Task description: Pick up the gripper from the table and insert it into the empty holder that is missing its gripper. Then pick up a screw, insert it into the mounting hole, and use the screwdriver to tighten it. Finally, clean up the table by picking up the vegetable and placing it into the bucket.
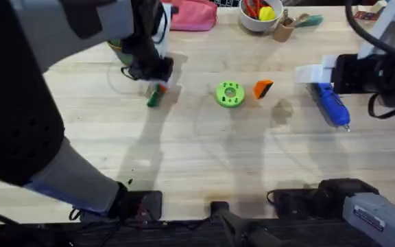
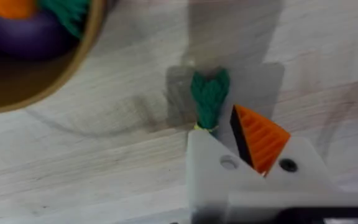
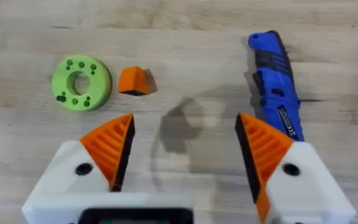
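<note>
The vegetable (image 1: 155,97) lies on the table at the back left, its leafy end (image 2: 209,94) poking out past my left gripper (image 2: 232,146). That gripper's jaws are close together above the vegetable; one finger has an orange ribbed tip (image 2: 261,138), the other is the bare white holder (image 2: 211,171). The bucket (image 2: 67,74) stands close by, with toy vegetables inside. The orange gripper wedge (image 1: 262,88) (image 3: 133,81) rests mid-table. The blue screwdriver (image 1: 331,104) (image 3: 276,84) lies at the right. My right gripper (image 1: 312,73) (image 3: 185,149) hovers open just beside the screwdriver.
A green disc with holes (image 1: 230,94) (image 3: 81,83) sits beside the orange wedge. A pink pouch (image 1: 192,15), a white bowl (image 1: 259,24) of toys and a brown cup (image 1: 283,31) line the back edge. The left arm looms large over the left side.
</note>
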Available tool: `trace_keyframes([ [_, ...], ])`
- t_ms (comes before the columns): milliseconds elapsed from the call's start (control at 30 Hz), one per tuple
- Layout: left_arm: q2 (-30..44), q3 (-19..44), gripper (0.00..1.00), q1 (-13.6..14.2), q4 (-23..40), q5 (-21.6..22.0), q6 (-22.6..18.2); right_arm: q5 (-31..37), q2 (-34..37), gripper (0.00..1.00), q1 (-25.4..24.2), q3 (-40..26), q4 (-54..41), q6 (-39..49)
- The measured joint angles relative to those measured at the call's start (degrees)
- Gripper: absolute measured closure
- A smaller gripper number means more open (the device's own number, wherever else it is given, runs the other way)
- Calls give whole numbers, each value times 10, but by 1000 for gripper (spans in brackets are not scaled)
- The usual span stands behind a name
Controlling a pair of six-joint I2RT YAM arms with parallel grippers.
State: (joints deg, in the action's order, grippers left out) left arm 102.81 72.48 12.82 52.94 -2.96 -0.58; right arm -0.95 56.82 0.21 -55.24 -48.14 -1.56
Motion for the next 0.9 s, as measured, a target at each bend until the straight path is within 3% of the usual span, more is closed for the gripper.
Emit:
trace_keyframes([
  [433, -162, 34, 995, 0, 21, 0, 2, 0, 0, 75, 0, 0, -2, 0],
  [800, -174, 35, 985, 0, 43, 0, 1, 0, 0, 75, 0, 0, -3, 0],
  [900, -174, 35, 539, 0, 43, 0, 2, 0, 0, 75, 0, 0, -3, 0],
])
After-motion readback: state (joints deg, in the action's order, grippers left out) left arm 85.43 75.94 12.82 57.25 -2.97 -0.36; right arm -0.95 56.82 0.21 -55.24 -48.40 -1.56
